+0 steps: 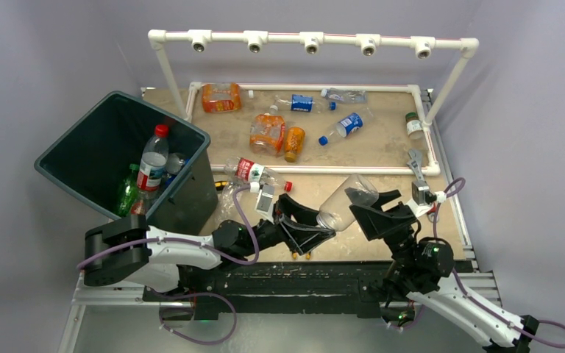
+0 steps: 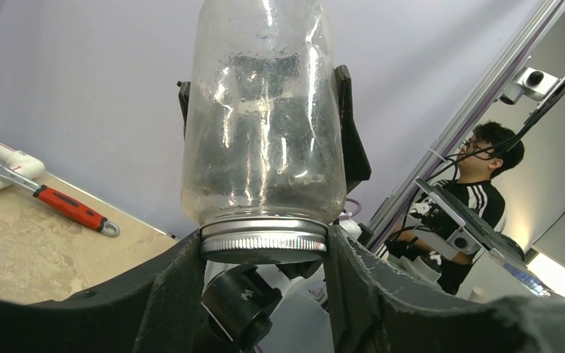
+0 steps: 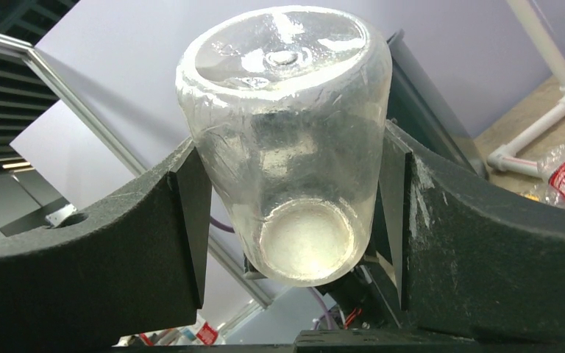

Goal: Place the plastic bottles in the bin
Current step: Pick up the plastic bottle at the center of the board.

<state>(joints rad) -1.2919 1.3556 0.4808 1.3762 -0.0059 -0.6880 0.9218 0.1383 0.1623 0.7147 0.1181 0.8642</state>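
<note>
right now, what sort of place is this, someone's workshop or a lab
Most likely a robotics lab test bench: robot arms bolted at the edge of a table, a white pipe frame over it carrying a row of what look like small cameras, and a person close by.

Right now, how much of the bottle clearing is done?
Done: a few bottles, including a red-capped bottle, sit in the bin. In hand: the right gripper and left gripper both clamp one clear bottle. Left: around nine on the table, such as the orange bottle.
</note>
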